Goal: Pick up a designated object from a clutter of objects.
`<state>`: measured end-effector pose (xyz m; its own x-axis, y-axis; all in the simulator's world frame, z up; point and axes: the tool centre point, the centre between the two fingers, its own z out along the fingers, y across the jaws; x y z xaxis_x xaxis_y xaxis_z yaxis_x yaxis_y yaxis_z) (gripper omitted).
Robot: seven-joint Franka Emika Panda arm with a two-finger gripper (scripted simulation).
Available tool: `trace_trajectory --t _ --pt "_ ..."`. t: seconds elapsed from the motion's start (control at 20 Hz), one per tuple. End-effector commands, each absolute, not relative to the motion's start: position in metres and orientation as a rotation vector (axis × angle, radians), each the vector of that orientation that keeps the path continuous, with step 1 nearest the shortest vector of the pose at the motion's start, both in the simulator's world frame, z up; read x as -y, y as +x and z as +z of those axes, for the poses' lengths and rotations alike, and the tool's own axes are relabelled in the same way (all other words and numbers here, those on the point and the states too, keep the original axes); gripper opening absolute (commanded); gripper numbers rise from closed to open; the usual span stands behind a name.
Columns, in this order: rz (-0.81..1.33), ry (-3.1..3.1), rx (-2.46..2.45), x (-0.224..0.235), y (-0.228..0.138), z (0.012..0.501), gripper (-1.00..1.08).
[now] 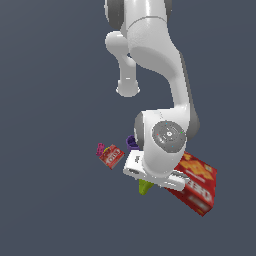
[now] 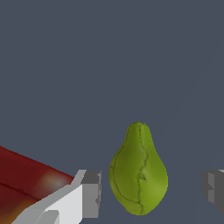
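Note:
The pear point(image 2: 138, 170) is yellow-green and creased, and tapers to one end. In the wrist view it lies on the grey floor between my two fingers point(image 2: 92, 192), with a gap on each side. My gripper point(image 2: 153, 191) is open around it and touches nothing. In the exterior view only a bit of the pear point(image 1: 145, 187) shows under the white hand point(image 1: 150, 170), and the fingers are hidden there. The big red cracker box point(image 1: 200, 186) lies close beside the hand, and its edge point(image 2: 26, 183) shows in the wrist view next to one finger.
A small red packet point(image 1: 112, 156) and a tiny pink item point(image 1: 100, 148) lie toward the exterior view's left of the hand. The purple cup point(image 1: 131, 143) is partly hidden behind the wrist. The can is out of view.

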<state>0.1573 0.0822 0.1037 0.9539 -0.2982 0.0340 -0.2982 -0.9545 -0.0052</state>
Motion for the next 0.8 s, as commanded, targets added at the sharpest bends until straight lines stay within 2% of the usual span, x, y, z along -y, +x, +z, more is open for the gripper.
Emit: trace_trajectory --t 0.0,0.05,0.2,0.75 --pt "0.000 -3.111 -0.436 -0.102 0.145 0.084 1.00" --pt "-0.055 -3.105 -0.477 -0.082 0.158 0.103 1.00" --pt "-0.052 -3.105 -0.475 -0.083 0.157 0.099 1.00" --pt "-0.003 -3.110 -0.440 -0.100 0.145 0.038 1.00"
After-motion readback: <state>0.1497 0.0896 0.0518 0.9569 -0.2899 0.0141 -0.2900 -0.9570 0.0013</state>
